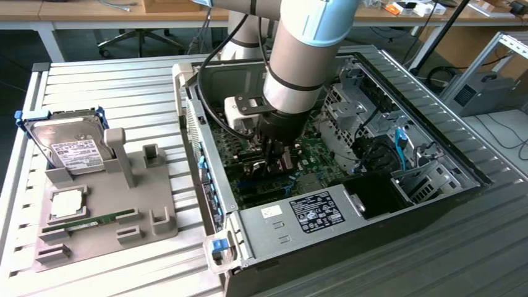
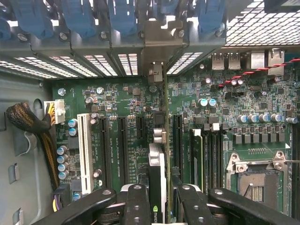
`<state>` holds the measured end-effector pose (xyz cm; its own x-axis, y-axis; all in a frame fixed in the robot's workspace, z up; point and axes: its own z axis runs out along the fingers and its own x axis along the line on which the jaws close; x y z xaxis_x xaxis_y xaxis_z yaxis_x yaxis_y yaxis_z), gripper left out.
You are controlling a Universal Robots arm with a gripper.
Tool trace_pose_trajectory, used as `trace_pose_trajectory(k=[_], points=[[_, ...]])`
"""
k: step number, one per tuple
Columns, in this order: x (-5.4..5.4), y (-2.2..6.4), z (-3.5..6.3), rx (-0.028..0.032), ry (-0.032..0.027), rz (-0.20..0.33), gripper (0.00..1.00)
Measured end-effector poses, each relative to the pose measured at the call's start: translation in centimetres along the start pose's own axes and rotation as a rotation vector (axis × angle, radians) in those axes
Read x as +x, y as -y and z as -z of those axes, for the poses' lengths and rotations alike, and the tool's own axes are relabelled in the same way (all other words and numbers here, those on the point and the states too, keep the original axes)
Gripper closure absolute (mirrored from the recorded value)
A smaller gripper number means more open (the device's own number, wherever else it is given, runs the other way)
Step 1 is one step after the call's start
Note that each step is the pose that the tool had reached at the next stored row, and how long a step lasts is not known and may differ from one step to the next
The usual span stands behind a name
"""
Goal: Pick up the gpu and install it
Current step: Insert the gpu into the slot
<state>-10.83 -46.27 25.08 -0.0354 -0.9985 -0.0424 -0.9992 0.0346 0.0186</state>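
Pincer (image 2: 159, 206) is found deep inside the computer case (image 1: 231, 74), just above the motherboard (image 2: 117, 101), its jaws clamped on the gpu (image 2: 157, 171), which is held on edge over the motherboard. Seating is judged to be the step in hand. The gpu is best kept upright, lined up along one of the motherboard's long black slots (image 2: 123, 140) and pressed down evenly. A thin dark card is shown, pale along its upper edge, with a small logo near the jaws.
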Motion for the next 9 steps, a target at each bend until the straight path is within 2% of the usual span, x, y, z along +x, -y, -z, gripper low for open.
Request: trace_pose_trajectory(k=[9], points=[[0.01,-0.04,-0.22,-0.0001,0.0000,0.000,0.72]])
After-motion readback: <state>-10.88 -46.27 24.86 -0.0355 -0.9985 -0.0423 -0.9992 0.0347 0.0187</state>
